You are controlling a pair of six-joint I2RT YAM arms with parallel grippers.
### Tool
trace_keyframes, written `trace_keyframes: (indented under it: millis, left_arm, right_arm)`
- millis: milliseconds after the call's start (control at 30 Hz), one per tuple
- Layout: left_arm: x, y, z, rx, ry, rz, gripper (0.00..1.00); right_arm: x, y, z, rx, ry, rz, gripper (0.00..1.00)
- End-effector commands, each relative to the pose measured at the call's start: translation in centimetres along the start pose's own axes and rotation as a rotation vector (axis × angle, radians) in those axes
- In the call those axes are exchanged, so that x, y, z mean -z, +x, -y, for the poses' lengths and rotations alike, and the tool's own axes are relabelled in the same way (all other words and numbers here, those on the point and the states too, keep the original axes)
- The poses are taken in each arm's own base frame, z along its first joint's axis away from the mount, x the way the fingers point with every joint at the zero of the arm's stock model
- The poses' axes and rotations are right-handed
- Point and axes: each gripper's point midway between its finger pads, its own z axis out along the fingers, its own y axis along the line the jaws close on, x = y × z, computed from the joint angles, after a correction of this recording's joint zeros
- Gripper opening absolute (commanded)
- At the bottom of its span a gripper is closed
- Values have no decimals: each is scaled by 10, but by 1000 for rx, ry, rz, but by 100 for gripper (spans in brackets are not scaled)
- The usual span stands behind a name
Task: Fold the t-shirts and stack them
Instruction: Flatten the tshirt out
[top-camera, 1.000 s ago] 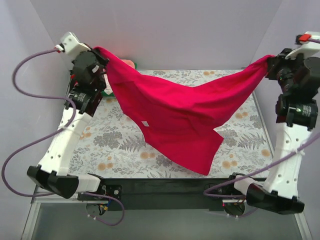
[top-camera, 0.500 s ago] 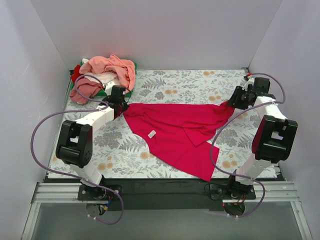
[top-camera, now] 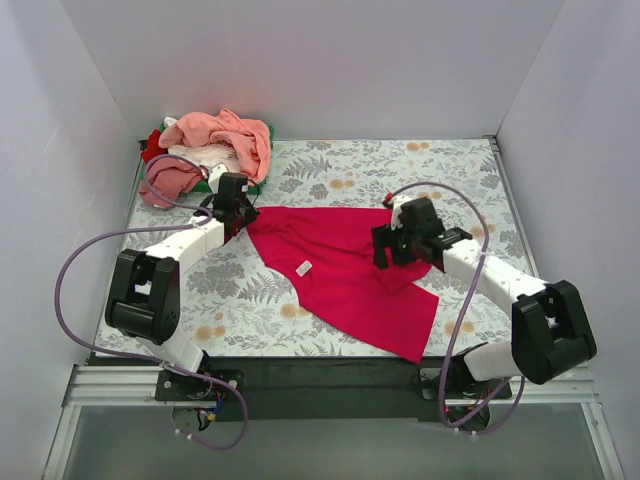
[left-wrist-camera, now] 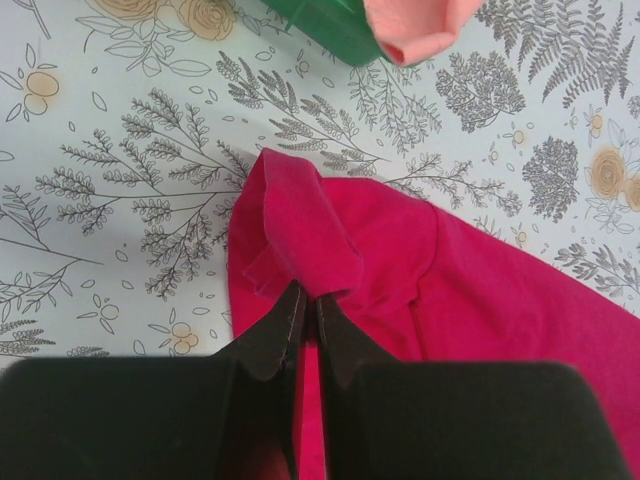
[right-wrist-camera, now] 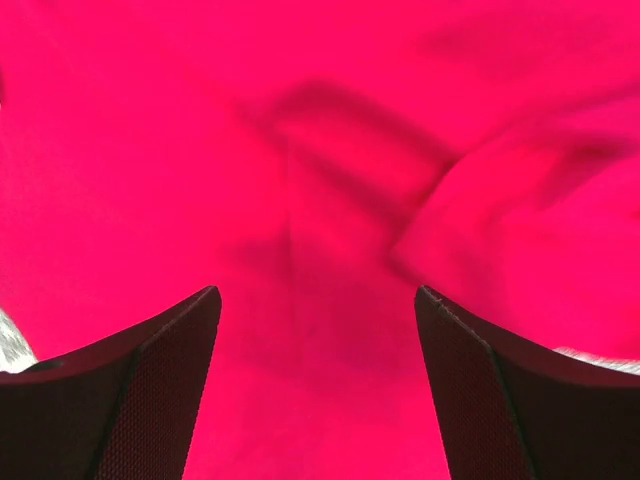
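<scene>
The crimson-magenta t-shirt (top-camera: 340, 262) lies spread on the floral table, a white label showing near its left part. My left gripper (top-camera: 243, 213) is low at the shirt's upper-left corner. In the left wrist view its jaws (left-wrist-camera: 305, 296) are shut on a raised fold of the crimson cloth (left-wrist-camera: 300, 230). My right gripper (top-camera: 384, 247) hovers over the shirt's right half, where the cloth is rumpled. Its jaws (right-wrist-camera: 318, 300) stand wide open with only crimson cloth (right-wrist-camera: 320, 150) below them. The other t-shirts, salmon pink (top-camera: 225, 135), dusty pink and white, are heaped at the back left.
The heap rests on a green tray (left-wrist-camera: 330, 25) at the back-left corner, and a salmon sleeve (left-wrist-camera: 415, 25) hangs over its edge close to my left gripper. White walls enclose the table on three sides. Bare floral cloth (top-camera: 440, 170) shows at the back right.
The shirt, held stretched in the air between both grippers, has come down flat on the table. The right gripper opened, let go of its corner and moved left over the shirt.
</scene>
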Motion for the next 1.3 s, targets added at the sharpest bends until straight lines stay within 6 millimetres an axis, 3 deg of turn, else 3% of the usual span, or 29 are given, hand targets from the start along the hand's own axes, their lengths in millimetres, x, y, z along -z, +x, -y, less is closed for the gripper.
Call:
trace_keyframes:
  millis: [0, 167, 267, 433, 567, 933, 967, 1267]
  left_arm:
    - [14, -7, 3, 18, 30, 16, 0]
    - [17, -2, -3, 20, 22, 5, 0]
    - [18, -1, -3, 17, 23, 5, 0]
    - [19, 0, -6, 18, 18, 8, 0]
    - [22, -1, -6, 19, 23, 12, 0]
    - [21, -2, -16, 5, -19, 34, 0]
    - [21, -2, -17, 5, -23, 36, 0]
    - [22, -5, -20, 2, -35, 51, 0]
  right_arm:
    - [-3, 39, -9, 29, 98, -106, 84]
    - [10, 46, 8, 29, 245, -130, 84]
    - [18, 42, 0, 65, 215, -111, 84]
    - [16, 65, -35, 163, 73, -168, 81]
    - [8, 75, -31, 170, 114, -208, 78]
    - [-15, 81, -14, 162, 228, -287, 53]
    - [-17, 82, -13, 161, 233, -297, 47]
    - [-10, 72, -6, 127, 263, -266, 37]
